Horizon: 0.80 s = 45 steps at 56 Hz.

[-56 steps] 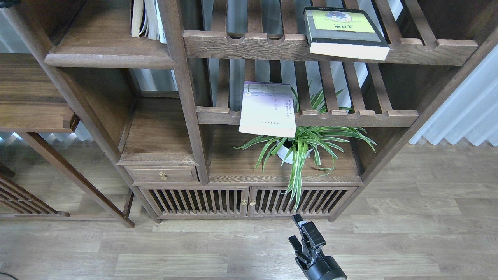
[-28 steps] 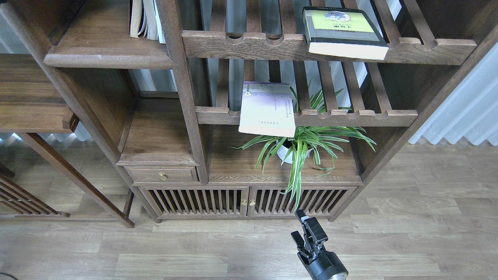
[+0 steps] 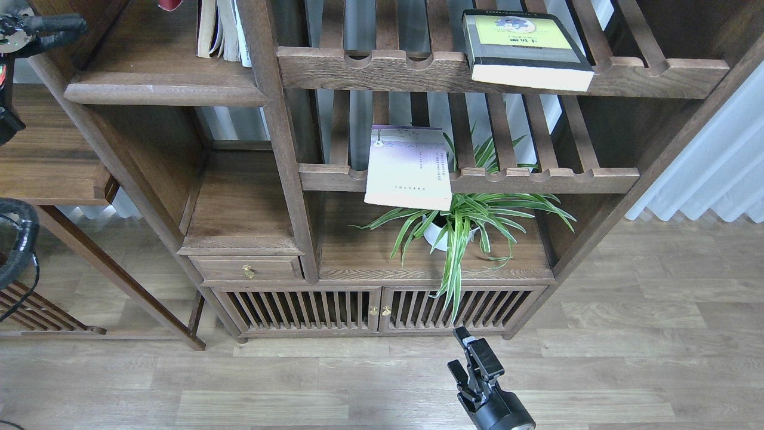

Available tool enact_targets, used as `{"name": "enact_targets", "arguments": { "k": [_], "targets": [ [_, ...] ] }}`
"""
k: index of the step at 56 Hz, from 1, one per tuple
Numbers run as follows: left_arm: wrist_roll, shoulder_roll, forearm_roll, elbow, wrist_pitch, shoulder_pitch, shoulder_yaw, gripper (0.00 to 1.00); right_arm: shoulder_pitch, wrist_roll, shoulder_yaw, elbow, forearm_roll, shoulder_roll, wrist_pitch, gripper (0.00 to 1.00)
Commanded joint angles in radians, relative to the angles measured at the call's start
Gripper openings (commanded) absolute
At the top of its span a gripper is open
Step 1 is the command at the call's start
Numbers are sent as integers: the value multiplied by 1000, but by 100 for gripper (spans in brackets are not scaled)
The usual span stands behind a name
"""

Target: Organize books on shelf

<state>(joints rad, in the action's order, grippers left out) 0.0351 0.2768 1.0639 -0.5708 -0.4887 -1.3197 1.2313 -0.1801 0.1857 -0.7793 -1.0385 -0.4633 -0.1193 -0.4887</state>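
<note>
Shelf [image 3: 161, 92] top left: red book [image 3: 170, 4] barely visible at frame edge. Lavender book [image 3: 409, 170] and yellow-green book [image 3: 525, 45] lie on slatted racks, unmoved. Right gripper [image 3: 471, 364] low, fingers spread, empty. Left gripper [image 3: 42, 27]: state unclear.

A home living room or study: a dark wooden bookcase [image 3: 280, 149] holding books [image 3: 525, 45], a potted spider plant [image 3: 465, 224], wood-plank floor [image 3: 627, 334], white curtains [image 3: 710, 173] far right.

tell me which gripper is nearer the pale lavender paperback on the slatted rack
Right. The right gripper sits low, below the pale lavender paperback; the left arm shows only at the far left edge.
</note>
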Motion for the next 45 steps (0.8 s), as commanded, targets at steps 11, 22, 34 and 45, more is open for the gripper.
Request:
{"name": "enact_targets", "arguments": {
  "k": [11,22,34,45],
  "targets": [
    [39,-28,-90,-23,0,24,-19,100,-1,0,-2,-3,0,-10,0,99],
    [37,-33,-182,-110,0,28,-19,100,-1,0,-2,-3,0,-11,0,99],
    [106,24,-282,-363,30,188,13,100,-4,0,5,-6,2,-36,0,99],
    [163,104,-354,-480,35,309,27,100,8,0,-6,-9,3,-54,0,99]
  ]
}}
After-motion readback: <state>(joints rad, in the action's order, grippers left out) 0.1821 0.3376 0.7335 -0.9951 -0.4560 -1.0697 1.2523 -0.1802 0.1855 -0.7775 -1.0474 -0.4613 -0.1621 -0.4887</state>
